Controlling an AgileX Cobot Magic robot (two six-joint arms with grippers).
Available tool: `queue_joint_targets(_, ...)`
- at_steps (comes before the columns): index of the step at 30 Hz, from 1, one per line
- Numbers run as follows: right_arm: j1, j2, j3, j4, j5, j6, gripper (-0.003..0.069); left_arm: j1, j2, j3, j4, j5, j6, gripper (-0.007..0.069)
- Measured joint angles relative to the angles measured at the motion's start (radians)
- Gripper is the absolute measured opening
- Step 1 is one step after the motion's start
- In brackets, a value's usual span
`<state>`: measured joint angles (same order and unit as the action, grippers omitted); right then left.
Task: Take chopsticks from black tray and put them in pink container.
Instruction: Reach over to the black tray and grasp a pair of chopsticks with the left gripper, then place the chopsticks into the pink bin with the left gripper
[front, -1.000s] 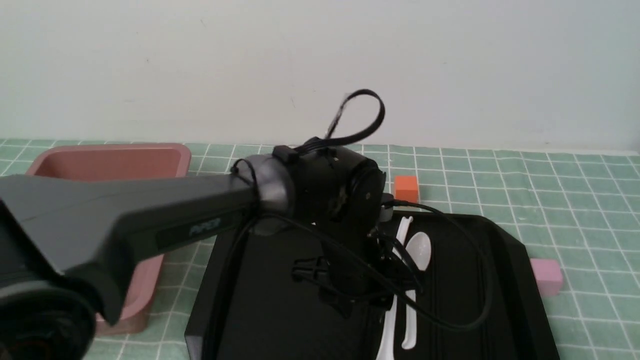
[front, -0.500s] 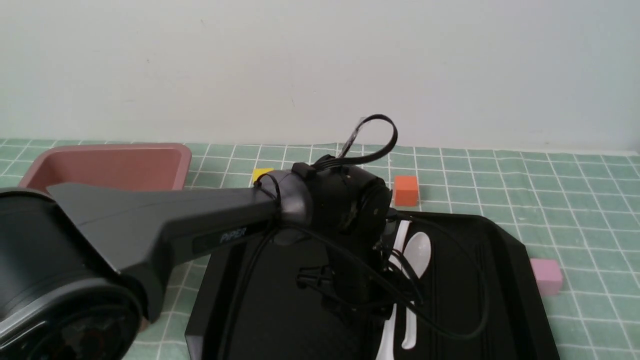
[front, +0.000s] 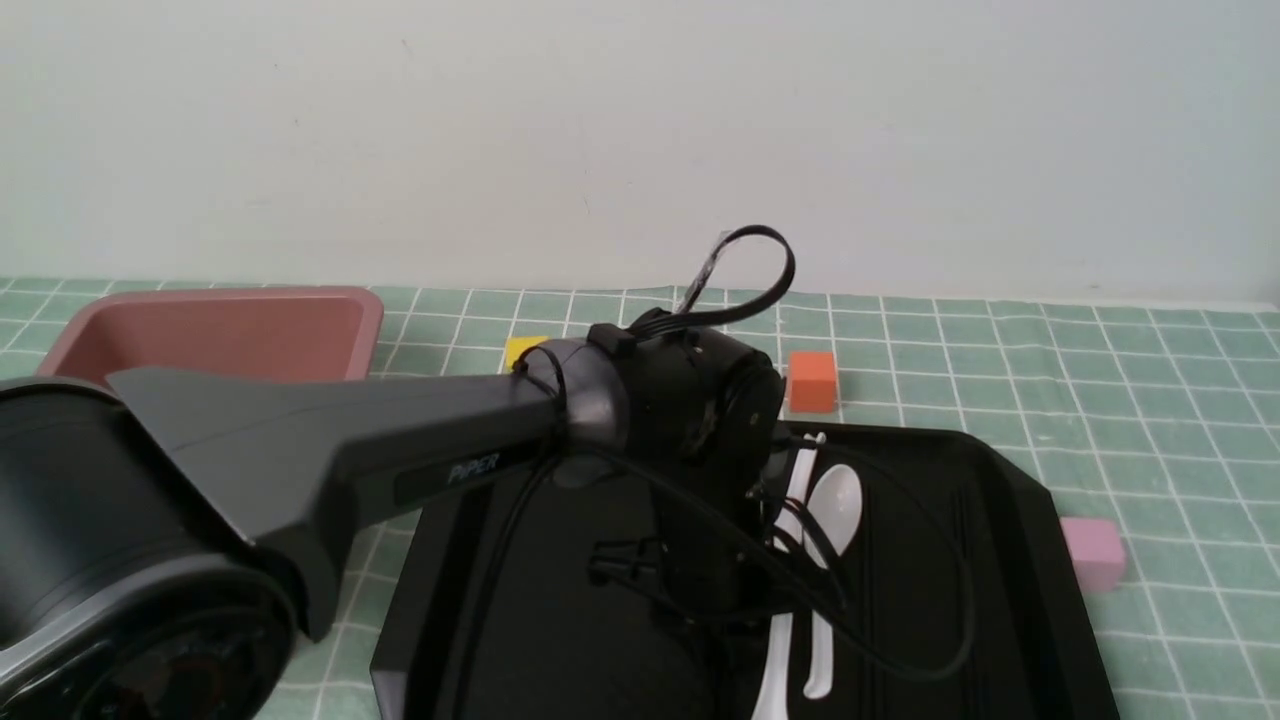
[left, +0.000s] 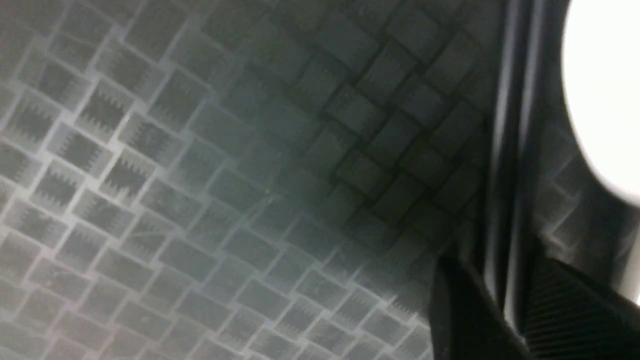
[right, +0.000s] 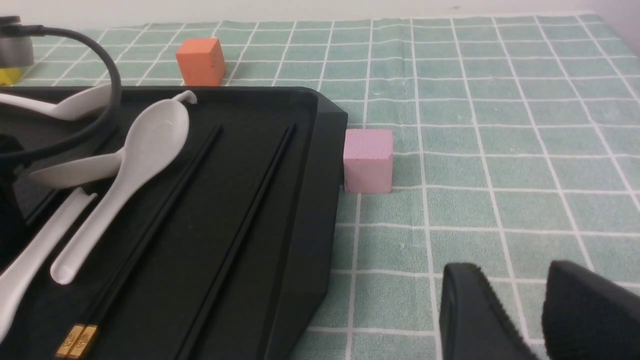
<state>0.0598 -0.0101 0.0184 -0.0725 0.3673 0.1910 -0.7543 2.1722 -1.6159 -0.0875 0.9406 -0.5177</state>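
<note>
- the right gripper (right: 522, 320) hovers low over the green checked cloth (right: 500, 125), to the right of the black tray (right: 305, 210) near its cut-off corner. its jaws stand part open and carry nothing.
- the left arm (front: 330, 450) reaches from the near left across the tray with its wrist bent downward (in the front view the wrist and its cables hide the fingers).
- the left gripper (left: 510, 320) is right down at the tray's textured floor. chopsticks (left: 507, 175) run through the thin gap between its two fingers and nearly fill it. i cannot tell whether the pads are pressing on them.
- a white spoon (left: 605, 90) lies just beside those sticks, blurred.
- further right on the tray floor, other chopsticks (right: 153, 225) lie flat with their gold tips toward the near end, next to the white spoons (right: 150, 135). another dark run of sticks (right: 242, 225) lies closer to the right rim.
- a pink cube (right: 368, 159) sits on the cloth just beside the tray's right rim.
- an orange cube (right: 201, 61) stands just past the far rim. a yellow cube (front: 524, 350) to its left is partly behind the arm.
- the pink container (front: 220, 335) stands at the far left on the cloth, apart from the tray, with its near end hidden behind the left arm.
- a pale wall (front: 640, 130) closes the back.
</note>
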Motion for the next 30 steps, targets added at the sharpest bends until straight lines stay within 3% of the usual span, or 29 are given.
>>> queue_joint_targets(3,0.0,0.0,0.0,0.0,0.0,0.0,0.024,-0.001,0.001,-0.003,0.029,0.017,-0.037,0.0105)
queue_joint_targets(22,0.0,0.0,0.0,0.0,0.0,0.0,0.024,0.0,-0.126,0.02,0.192,0.14,-0.109,0.0105)
queue_joint_targets(27,0.0,0.0,0.0,0.0,0.0,0.0,0.024,0.059,-0.288,0.02,0.19,0.157,-0.124,0.0105)
queue_joint_targets(30,0.0,0.0,0.0,0.0,0.0,0.0,0.024,0.186,-0.373,0.02,0.189,0.201,-0.109,0.0105)
